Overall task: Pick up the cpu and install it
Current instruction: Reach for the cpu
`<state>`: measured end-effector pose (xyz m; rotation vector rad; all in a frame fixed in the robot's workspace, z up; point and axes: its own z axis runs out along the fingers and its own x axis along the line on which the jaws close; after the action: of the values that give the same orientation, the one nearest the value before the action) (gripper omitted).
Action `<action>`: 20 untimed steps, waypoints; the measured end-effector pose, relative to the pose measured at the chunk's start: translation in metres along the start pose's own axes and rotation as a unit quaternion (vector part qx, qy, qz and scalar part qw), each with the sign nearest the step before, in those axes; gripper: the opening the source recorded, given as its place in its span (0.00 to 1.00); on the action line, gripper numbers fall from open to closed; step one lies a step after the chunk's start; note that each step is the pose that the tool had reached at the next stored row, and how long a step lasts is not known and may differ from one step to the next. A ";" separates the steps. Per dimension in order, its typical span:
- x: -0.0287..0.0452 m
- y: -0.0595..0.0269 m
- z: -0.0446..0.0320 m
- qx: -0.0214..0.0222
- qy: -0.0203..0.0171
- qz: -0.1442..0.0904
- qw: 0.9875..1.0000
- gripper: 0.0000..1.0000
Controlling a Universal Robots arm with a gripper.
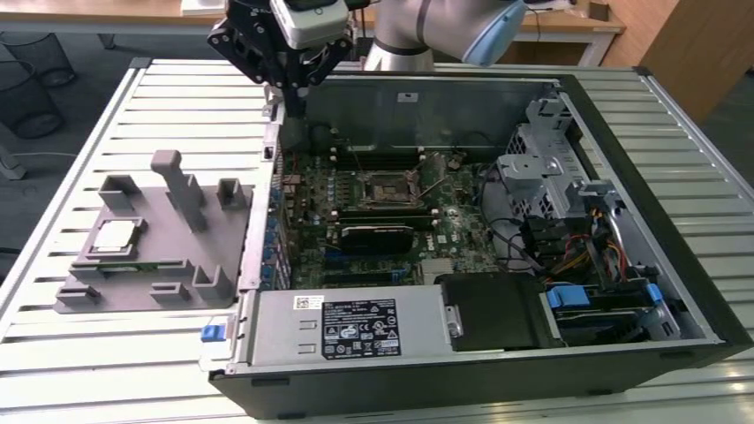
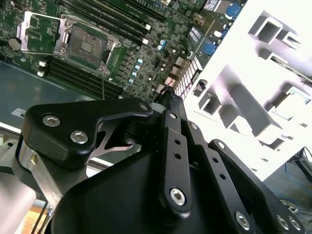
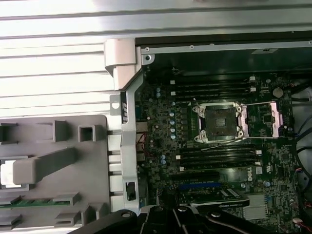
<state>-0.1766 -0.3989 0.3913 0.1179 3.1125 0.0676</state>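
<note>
In the exterior view the hand (image 1: pixel 290 87) is held above the far corner of the open computer case (image 1: pixel 471 110), at the exterior view's left. Its fingers are drawn together and nothing is gripped. The cpu (image 1: pixel 115 235) is seen lying flat in a recess of the grey holder (image 1: pixel 177 265) on the slatted desk (image 1: pixel 71 353). This is to the exterior view's left of the case, well apart from the hand. In the first wrist view the socket (image 3: pixel 218 122) on the motherboard is seen bare, its frame swung open.
</note>
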 end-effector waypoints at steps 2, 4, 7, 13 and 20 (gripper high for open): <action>0.0014 -0.0001 0.0000 0.000 0.000 0.000 1.000 0.11; 0.0027 -0.0002 0.0000 0.000 0.000 0.000 1.000 0.11; 0.0049 -0.0004 0.0000 0.000 0.000 0.000 1.000 0.11; 0.0089 -0.0007 0.0001 0.000 0.000 0.000 1.000 0.11; 0.0136 -0.0010 0.0002 0.000 0.000 0.000 1.000 0.11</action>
<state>-0.1903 -0.3989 0.3908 0.1180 3.1124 0.0678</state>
